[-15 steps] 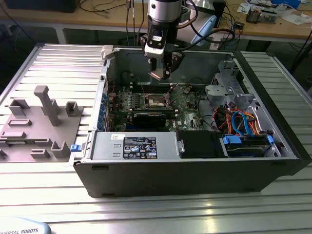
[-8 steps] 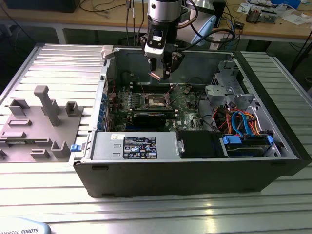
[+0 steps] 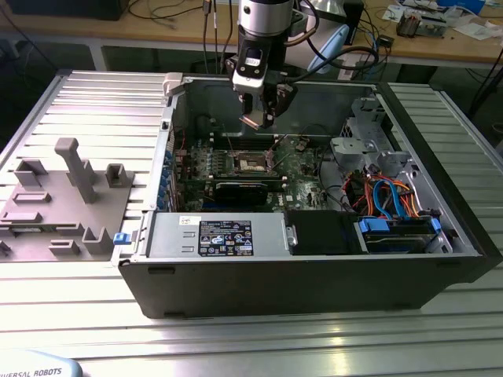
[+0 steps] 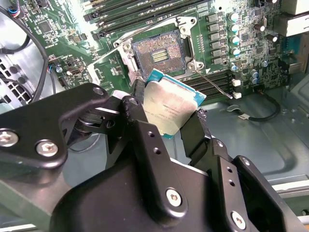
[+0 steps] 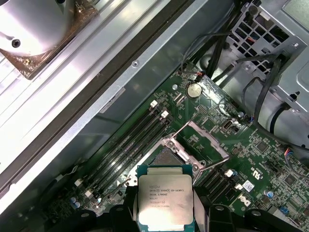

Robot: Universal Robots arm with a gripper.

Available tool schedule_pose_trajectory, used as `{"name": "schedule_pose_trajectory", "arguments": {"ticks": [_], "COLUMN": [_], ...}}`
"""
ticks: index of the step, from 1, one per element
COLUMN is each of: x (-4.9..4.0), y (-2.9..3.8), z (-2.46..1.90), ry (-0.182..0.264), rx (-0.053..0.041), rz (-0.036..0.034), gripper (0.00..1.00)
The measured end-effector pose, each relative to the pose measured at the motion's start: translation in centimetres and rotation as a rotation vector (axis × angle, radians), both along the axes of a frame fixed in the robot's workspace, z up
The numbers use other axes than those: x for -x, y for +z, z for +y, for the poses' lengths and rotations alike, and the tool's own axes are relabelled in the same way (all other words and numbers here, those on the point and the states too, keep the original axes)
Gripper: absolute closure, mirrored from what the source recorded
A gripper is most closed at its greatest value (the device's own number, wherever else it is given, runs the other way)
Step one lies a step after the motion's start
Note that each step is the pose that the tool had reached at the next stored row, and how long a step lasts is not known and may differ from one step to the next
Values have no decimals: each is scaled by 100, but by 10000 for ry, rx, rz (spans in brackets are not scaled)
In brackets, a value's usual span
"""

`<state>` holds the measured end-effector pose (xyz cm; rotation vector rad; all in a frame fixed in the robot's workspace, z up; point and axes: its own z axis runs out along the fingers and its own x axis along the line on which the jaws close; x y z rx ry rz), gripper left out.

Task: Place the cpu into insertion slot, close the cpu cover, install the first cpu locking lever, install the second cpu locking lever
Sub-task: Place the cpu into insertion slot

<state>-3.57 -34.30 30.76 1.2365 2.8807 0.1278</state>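
Silvery square cpu [image 5: 165, 200], teal-edged, print on top, in the gripper [image 4: 169, 106]

Several lines of fine engraved print on the cpu [image 5: 165, 200] lid, densely printed black-and-white sticker [image 3: 224, 237] on the grey power supply box [image 3: 165, 236], capital lettering on a pale blue casing [image 3: 39, 367]

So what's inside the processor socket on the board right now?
Nothing sits in the socket; its bare contact field shows. The chip, held in the gripper above it, hides part of its edge.
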Motion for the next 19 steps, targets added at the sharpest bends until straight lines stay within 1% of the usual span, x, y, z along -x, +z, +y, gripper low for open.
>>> {"name": "schedule_pose_trajectory", "arguments": {"ticks": [19], "x": [0], "y": [-2], "z": [0], "ry": [-170], "rx": [0], "rz": [0], "gripper": [46]}}
